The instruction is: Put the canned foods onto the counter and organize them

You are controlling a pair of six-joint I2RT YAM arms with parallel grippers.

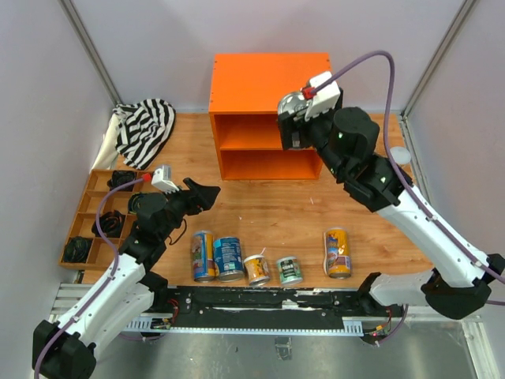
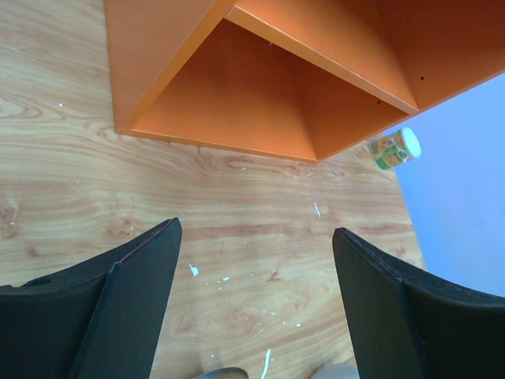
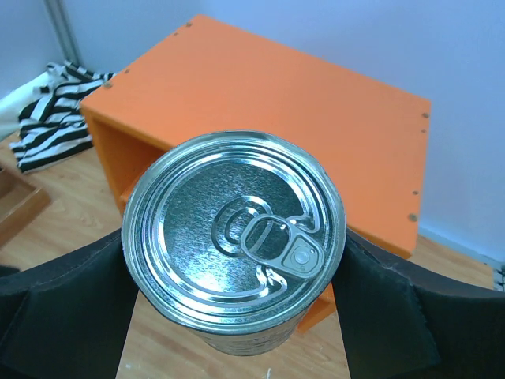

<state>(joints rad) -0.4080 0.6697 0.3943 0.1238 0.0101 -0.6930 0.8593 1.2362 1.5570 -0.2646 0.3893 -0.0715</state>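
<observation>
My right tool [image 1: 293, 110] was clenched around a silver-topped can [image 3: 234, 237], held upright in the air by the front right edge of the orange unit [image 1: 268, 83], upper centre of the top view. My left tool [image 1: 203, 195] stood released, nothing between its fingers, over the bare wooden worktop [image 1: 268, 205] left of centre, facing the unit's open shelves. Five more cans [image 1: 256, 269] sat in a row along the bottom centre; another small can [image 2: 394, 148] sat at the right by the wall.
</observation>
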